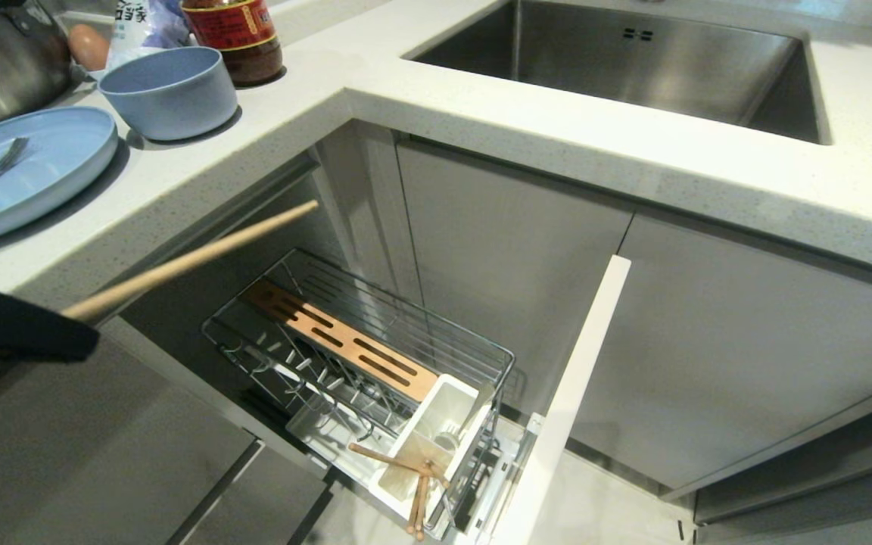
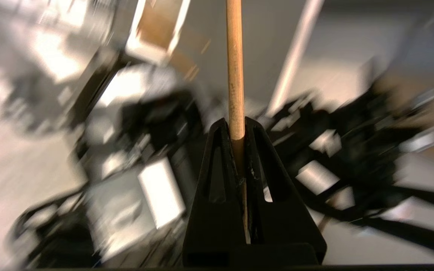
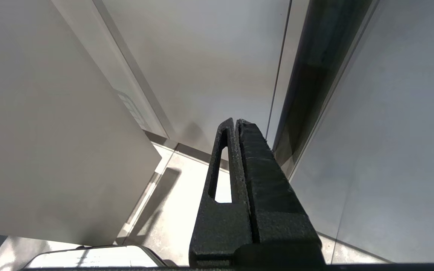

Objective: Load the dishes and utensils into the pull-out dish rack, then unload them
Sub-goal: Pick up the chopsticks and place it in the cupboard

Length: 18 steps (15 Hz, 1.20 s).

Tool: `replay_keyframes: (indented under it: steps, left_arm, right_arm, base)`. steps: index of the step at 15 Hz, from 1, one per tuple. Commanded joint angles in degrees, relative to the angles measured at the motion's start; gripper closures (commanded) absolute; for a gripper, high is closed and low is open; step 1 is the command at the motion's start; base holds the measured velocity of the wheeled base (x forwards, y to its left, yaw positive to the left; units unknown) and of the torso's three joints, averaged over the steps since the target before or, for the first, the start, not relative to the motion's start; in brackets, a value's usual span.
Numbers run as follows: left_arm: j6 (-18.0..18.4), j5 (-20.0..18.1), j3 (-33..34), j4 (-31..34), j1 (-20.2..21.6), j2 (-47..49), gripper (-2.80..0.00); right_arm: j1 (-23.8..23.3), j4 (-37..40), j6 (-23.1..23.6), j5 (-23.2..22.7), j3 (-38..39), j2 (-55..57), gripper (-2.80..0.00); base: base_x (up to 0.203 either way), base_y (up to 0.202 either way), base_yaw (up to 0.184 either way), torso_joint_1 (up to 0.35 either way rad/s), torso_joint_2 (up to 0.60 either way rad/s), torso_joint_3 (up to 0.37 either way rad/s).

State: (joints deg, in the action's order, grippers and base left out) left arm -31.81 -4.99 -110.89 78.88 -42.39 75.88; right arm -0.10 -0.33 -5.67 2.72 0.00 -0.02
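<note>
Lighting: bright, even daylight on counter [image 1: 557, 144]; soft shadows under bowl [image 1: 169, 91]. Glare: floor patch below right end effector [image 3: 237, 122]. Blur: heavy smear behind chopstick [image 2: 235, 75] in left wrist view; chopstick itself sharp.

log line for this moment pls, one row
left pincer shut on chopstick, by counter edge | other chopsticks in utensil cup | plate, bowl on counter | right pincer shut, parked
</note>
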Motion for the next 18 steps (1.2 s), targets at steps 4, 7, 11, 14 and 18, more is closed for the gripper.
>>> replay_keyframes:
  steps: [4,7,11,14,18]
  left_arm:
    - [10.0,0.0,2.0,8.8,-1.4,9.9,0.00]
    - [10.8,0.6,5.6,8.8,-2.0,12.5,0.00]
    - [15.9,1.5,11.8,8.8,-2.5,17.5,0.00]
    - [18.5,1.6,13.4,8.8,-2.5,20.4,0.00]
    - [18.9,2.1,14.0,8.8,-2.5,25.4,0.00]
  right_arm:
    - [0.0,0.0,0.0,0.0,0.0,-0.2,0.00]
    - [0.0,0.0,0.0,0.0,0.0,-0.2,0.00]
    - [0.0,0.0,0.0,0.0,0.0,-0.2,0.00]
    - [0.0,0.0,0.0,0.0,0.0,-0.2,0.00]
    - [0.0,0.0,0.0,0.0,0.0,-0.2,0.00]
  base:
    - [0.000,0.000,0.000,0.000,0.00,0.000]
    - [0.000,0.000,0.000,0.000,0.00,0.000]
    - [0.000,0.000,0.000,0.000,0.00,0.000]
    - [0.000,0.000,0.000,0.000,0.00,0.000]
    - [0.000,0.000,0.000,0.000,0.00,0.000]
